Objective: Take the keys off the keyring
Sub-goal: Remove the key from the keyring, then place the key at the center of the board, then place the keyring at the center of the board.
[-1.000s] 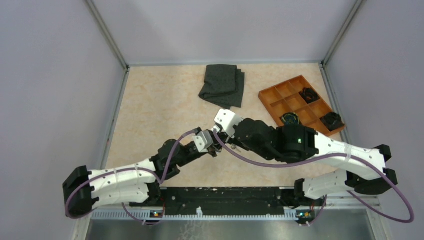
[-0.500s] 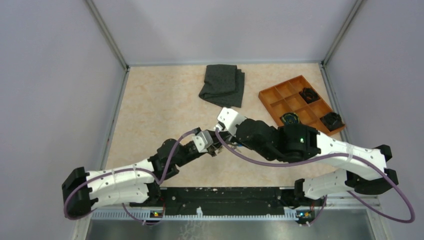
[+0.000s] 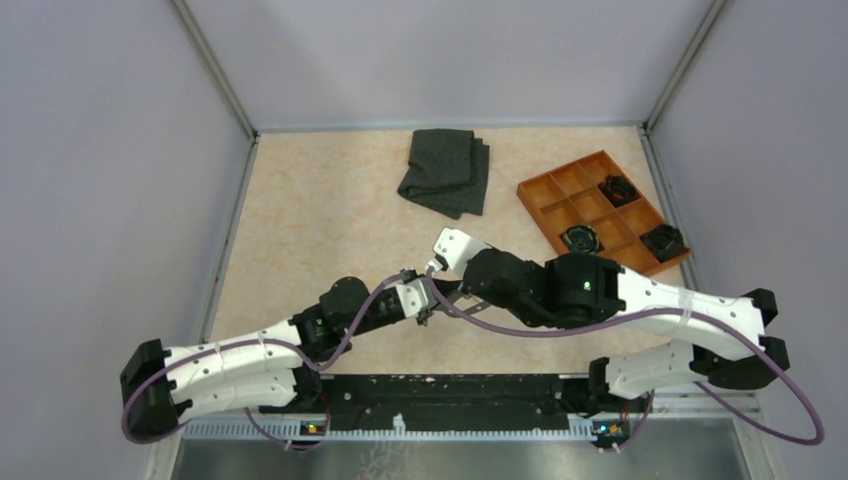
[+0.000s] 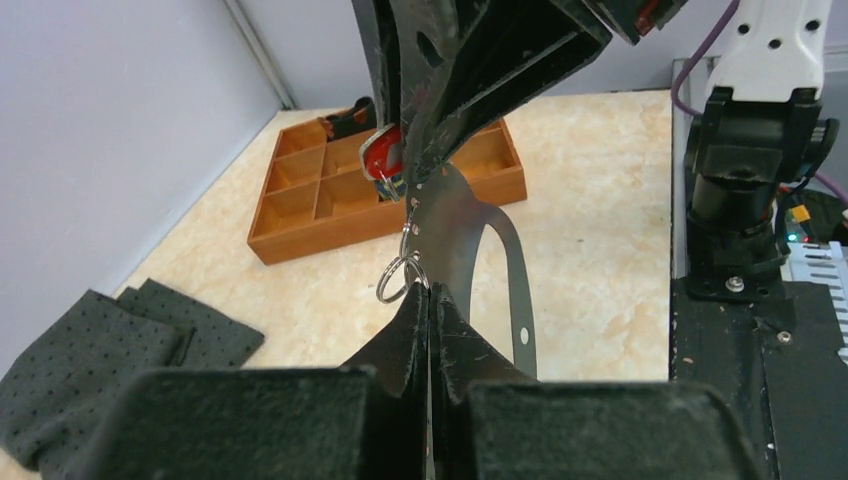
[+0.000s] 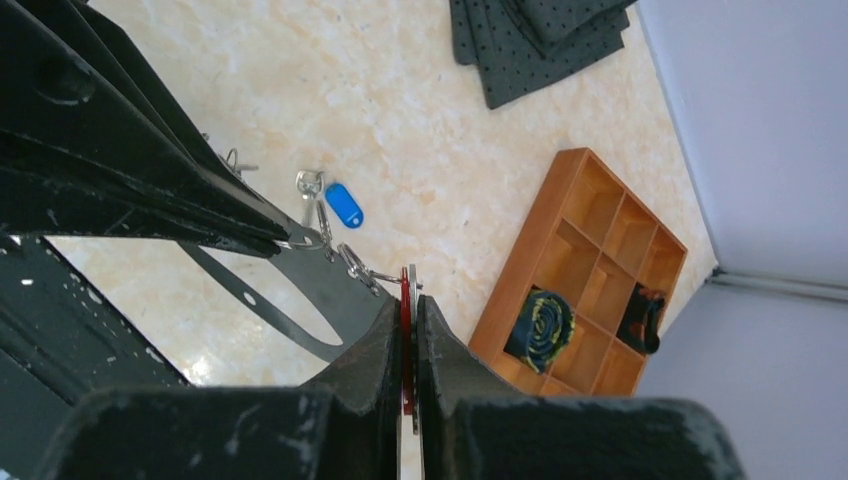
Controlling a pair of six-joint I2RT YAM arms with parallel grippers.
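Main risk: both grippers meet just 6 o'clock of the table (image 3: 320, 200) centre, jaws almost nose to nose, and the assembly hangs stretched between them. If I pull straight apart, I judge the links will load up and something will slip rather than unthread. Most likely the thin band slides out of the left pinch, or the small plastic head twists out of the right one. A snap release could throw the key toward the tray (image 4: 330, 230) at 2 o'clock or off the near edge. With so little clearance, any wrist rotation also risks finger-to-finger contact. The left gripper (image 4: 430, 300) has its fingers pressed together on the keyring (image 4: 500, 255), holding the band edge-on. The right gripper (image 5: 408, 300) is clamped on the red-headed key (image 5: 406, 290), which shows as a thin red sliver between its pads. The keyring is a flat, pale grey curved band forming an open loop, punched with small holes and held clear of the table. A small metal ring (image 4: 395, 280) hangs at its end, and a short run of links leads from it to the red head. A blue-headed key (image 5: 343, 203) appears to lie on the table below with a silver piece beside it. I cannot confirm that it is fully detached. The folded cloth (image 3: 445, 170) at 12 o'clock is well clear.
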